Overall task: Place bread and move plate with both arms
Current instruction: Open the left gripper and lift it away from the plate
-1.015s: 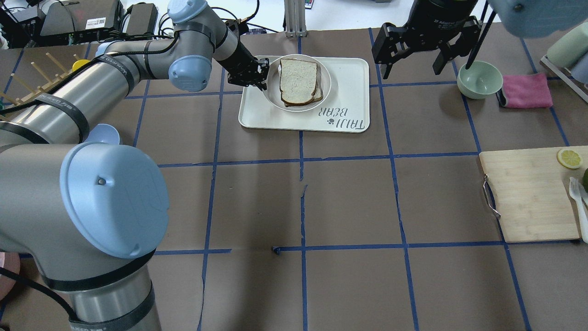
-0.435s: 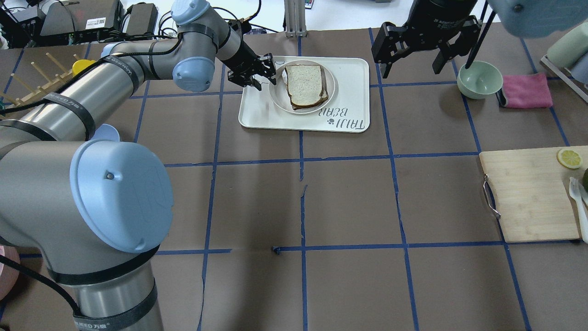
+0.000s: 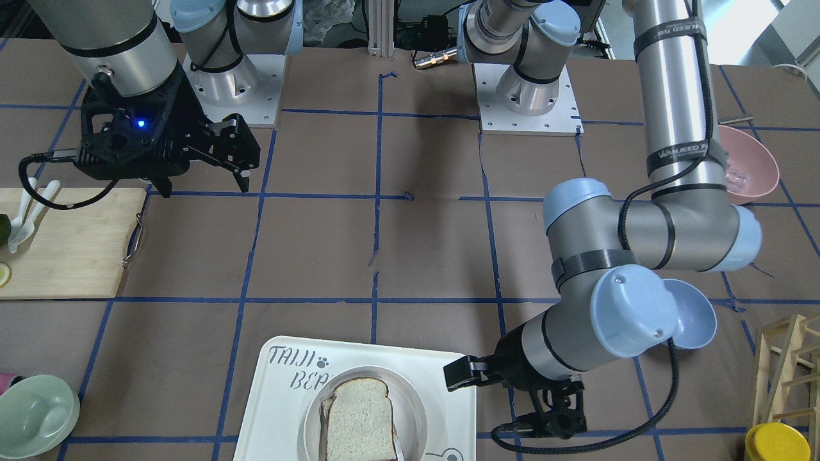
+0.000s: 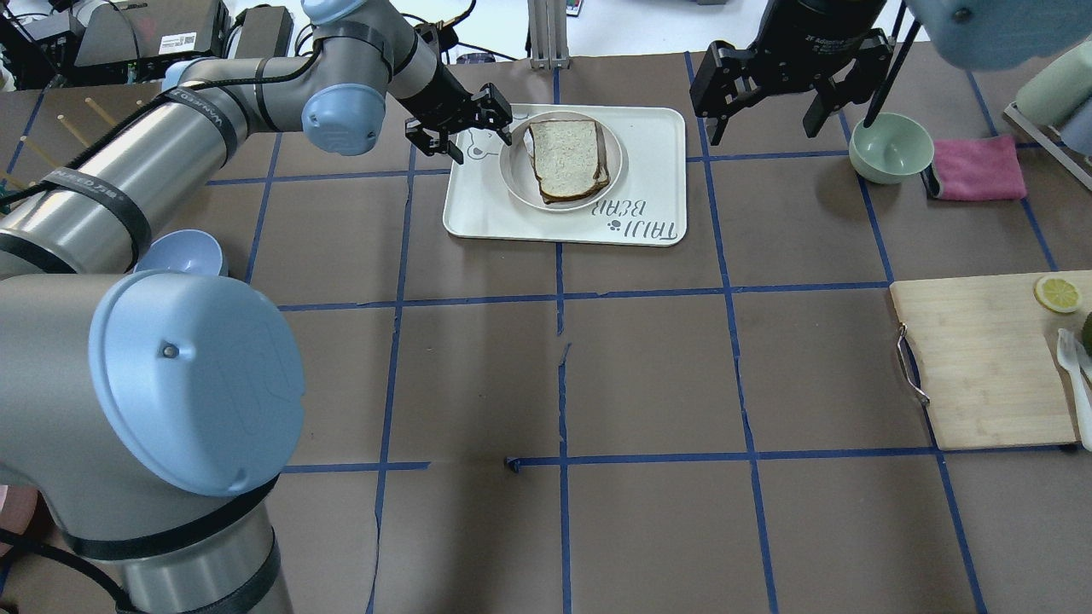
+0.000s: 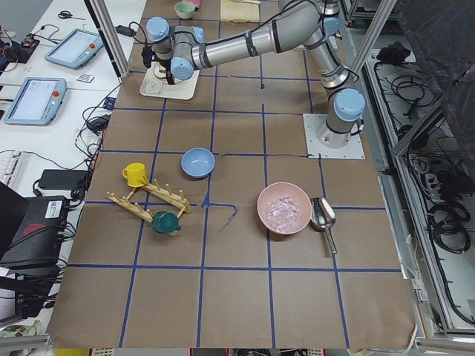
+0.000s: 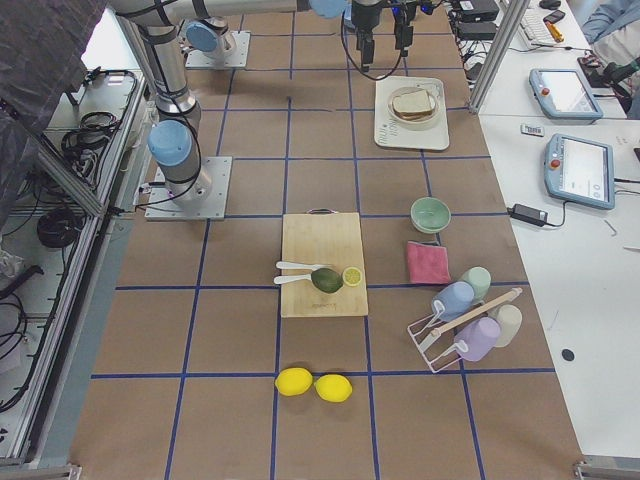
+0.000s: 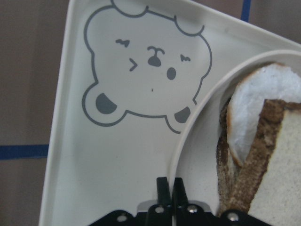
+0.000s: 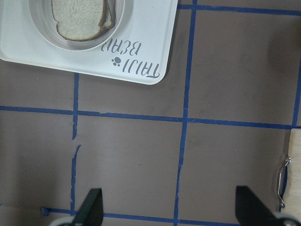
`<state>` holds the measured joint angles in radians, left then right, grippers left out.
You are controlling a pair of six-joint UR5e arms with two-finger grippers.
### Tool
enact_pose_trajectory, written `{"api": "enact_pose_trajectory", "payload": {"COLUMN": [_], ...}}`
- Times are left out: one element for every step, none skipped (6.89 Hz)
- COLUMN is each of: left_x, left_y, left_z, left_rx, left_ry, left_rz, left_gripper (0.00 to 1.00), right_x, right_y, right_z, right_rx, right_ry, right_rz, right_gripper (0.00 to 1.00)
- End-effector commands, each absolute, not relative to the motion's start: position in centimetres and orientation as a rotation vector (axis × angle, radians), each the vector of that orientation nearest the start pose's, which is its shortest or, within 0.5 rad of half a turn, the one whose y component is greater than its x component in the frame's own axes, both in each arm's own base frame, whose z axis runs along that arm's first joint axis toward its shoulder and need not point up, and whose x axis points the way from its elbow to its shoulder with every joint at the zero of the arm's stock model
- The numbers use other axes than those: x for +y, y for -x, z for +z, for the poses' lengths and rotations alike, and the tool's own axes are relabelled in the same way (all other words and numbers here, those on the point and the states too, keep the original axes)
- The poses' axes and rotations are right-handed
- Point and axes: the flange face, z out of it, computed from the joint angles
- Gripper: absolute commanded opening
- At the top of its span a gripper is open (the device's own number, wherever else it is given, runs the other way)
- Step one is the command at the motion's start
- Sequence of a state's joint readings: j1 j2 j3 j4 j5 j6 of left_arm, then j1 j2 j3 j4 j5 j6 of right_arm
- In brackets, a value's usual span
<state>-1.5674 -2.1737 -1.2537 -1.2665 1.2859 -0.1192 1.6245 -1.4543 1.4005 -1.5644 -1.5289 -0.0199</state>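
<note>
moving the plate (image 4: 514, 183) was the step in hand, i judge: the left gripper (image 7: 170, 186) is open and has let go of its rim, while the right gripper (image 4: 761, 128) hangs wide open and empty. the bread (image 4: 565, 160), pale with dark brown crust, lies flat on the plate, inside the tray (image 4: 657, 145).
</note>
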Motion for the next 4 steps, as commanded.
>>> {"api": "enact_pose_trajectory", "payload": {"left_x": [-67.1,-64.3,-61.3,-59.5], "left_y": [10.8,9.8,9.7,10.2], "left_z": [38.5,41.9,44.0,45.9], "left_rx": [3.249,3.24,3.237,3.243], "left_ry": [0.153,0.161,0.178,0.17], "left_rz": [0.137,0.18,0.214,0.154], "left_gripper": [1.0,1.0,1.0,1.0], "right_x": [-53.7,-53.7,-53.7,-53.7], "right_y": [-16.7,-16.6,-16.6,-16.6], "right_z": [51.1,51.1,51.1,51.7], "right_rx": [3.095,3.096,3.096,3.092], "right_ry": [0.116,0.116,0.116,0.088], "right_rz": [-0.07,-0.073,-0.073,-0.086], "right_gripper": [1.0,1.0,1.0,1.0]}}
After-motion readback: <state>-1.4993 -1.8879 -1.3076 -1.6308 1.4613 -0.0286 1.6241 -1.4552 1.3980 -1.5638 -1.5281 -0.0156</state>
